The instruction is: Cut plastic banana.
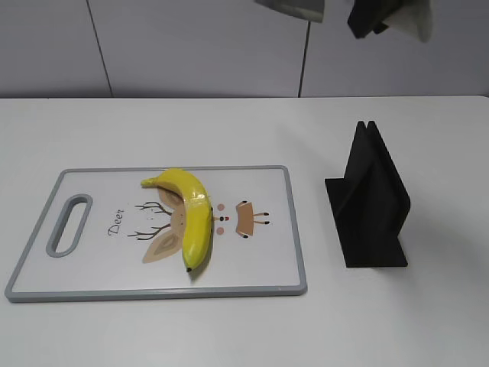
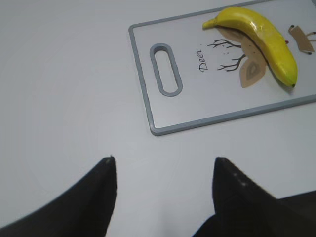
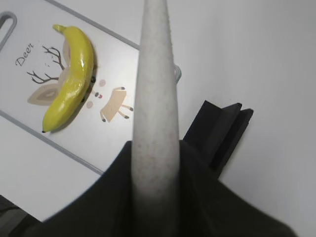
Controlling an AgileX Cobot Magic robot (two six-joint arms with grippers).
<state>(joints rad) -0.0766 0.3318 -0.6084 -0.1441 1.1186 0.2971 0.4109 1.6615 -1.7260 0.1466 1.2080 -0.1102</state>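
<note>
Lying on the cutting board (image 1: pixel 260 252), the plastic banana (image 1: pixel 193 216) sits beyond the left jaws, spread, and right jaws pinching a knife (image 3: pixel 155 113).

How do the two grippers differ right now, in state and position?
The left gripper is open and empty; the right gripper is shut on a pale grey knife. The left gripper hangs over bare table beside the cutting board's handle end; the right gripper hangs high up, roughly in line with the black stand. Neither touches the plastic banana.
</note>
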